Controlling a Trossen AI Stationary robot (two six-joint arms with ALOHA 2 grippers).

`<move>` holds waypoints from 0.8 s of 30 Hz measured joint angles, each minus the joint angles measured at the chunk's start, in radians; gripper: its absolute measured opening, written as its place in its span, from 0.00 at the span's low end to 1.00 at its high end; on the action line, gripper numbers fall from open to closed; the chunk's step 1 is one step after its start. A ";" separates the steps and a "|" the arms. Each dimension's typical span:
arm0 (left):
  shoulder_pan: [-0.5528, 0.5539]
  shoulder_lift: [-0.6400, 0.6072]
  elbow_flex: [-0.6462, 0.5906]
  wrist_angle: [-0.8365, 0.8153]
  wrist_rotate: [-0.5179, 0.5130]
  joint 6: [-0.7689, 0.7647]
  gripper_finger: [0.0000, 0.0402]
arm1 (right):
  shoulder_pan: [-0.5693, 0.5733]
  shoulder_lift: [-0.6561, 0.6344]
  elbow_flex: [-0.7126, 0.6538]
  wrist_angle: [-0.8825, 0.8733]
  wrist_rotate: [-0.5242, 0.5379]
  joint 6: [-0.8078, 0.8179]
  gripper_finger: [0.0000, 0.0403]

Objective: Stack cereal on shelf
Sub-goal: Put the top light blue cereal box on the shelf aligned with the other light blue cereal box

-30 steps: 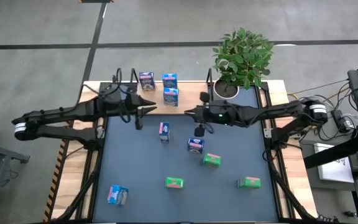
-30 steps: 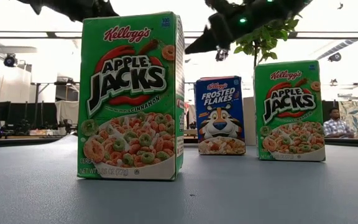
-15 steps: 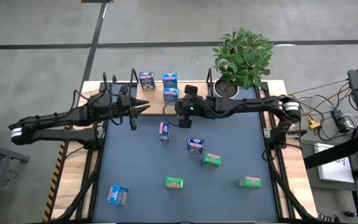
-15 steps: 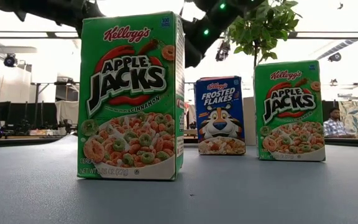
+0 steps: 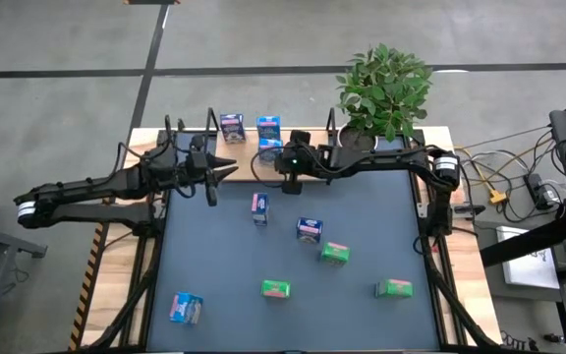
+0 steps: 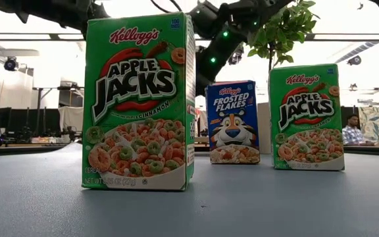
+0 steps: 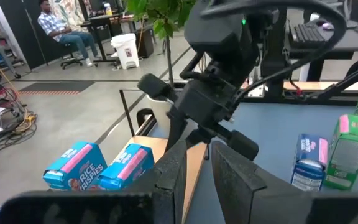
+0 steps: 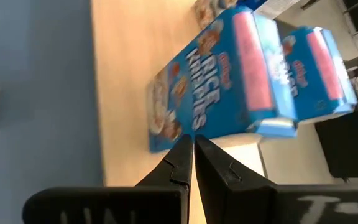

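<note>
The shelf [image 5: 244, 159], a light wooden board with black wire ends, stands along the table's far edge. On it rest a dark blue cereal box [image 5: 231, 126] and two light blue cereal boxes [image 5: 268, 126], [image 8: 229, 74]. My right gripper [image 8: 191, 152] is shut, slanting down, with its tips at the nearer light blue box. My left gripper [image 7: 199, 171] hovers level above the shelf's left part, narrowly open with nothing between its fingers. More boxes stand on the grey mat: light blue [image 5: 259, 206], dark blue [image 5: 309, 229] and green [image 5: 334, 253]. My right gripper's shut fingertips [image 8: 185, 146] stand at a long edge [image 8: 166, 140] of the nearer light blue box, which stands upright on the shelf board. They slant down from the table's right. I cannot tell whether they touch the box.
A potted plant [image 5: 381, 93] stands at the shelf's right end, behind my right arm. Near the front edge are two green boxes [image 5: 276, 288], [image 5: 394, 288] and a light blue one [image 5: 186, 308]. The low view shows green boxes [image 6: 137, 102], [image 6: 306, 117] and a blue one [image 6: 232, 122] upright.
My right gripper has travelled toward the table's left and far edges, from above the mat to the light blue box on the shelf. It has tipped further downward and stayed shut. My left gripper has drawn back a little toward the table's left edge, then kept still.
</note>
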 joint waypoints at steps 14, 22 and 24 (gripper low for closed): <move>0.000 0.197 -0.017 0.010 -0.204 0.032 0.15 | -0.024 0.013 0.000 0.077 0.005 -0.034 0.02; 0.028 0.355 -0.017 0.096 -0.250 0.088 0.11 | -0.028 0.022 0.000 0.078 0.004 -0.042 0.02; 0.036 0.391 -0.017 0.117 -0.250 0.097 0.10 | -0.027 0.020 0.000 0.061 0.004 -0.043 0.02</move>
